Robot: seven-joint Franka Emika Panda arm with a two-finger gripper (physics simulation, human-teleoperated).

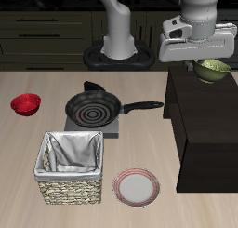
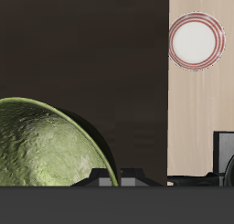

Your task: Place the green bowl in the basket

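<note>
Exterior view, working from the table's front edge backward with the basket (image 1: 69, 167) as the landmark: the basket is sitting near the front edge, its cloth lining open upward and nothing in it. Just beside it, equally near the front, the white plate (image 1: 137, 187) is lying flat. Behind the basket, the black pan (image 1: 93, 108) is resting on a small burner (image 1: 102, 129), its handle pointing toward the dark cabinet (image 1: 206, 129), and the red bowl (image 1: 26, 104) is sitting off toward the table's side edge. Farthest from the basket, diagonally across the table, the green bowl (image 1: 212, 70) is showing over the back of the dark cabinet, directly under the gripper (image 1: 197, 46). It looks lifted clear of the cabinet top, probably so it can be carried over the pan to the basket, though contact with the top cannot be ruled out.

The wrist view is adding what the first hides: the green bowl (image 2: 46, 145) is filling the foreground close beneath the camera, speckled inside up, which suggests the fingers are clamped on its rim. Both views show only part of the fingers themselves, so I cannot tell for certain. The basket is missing from the wrist view; only the exterior one places it.
</note>
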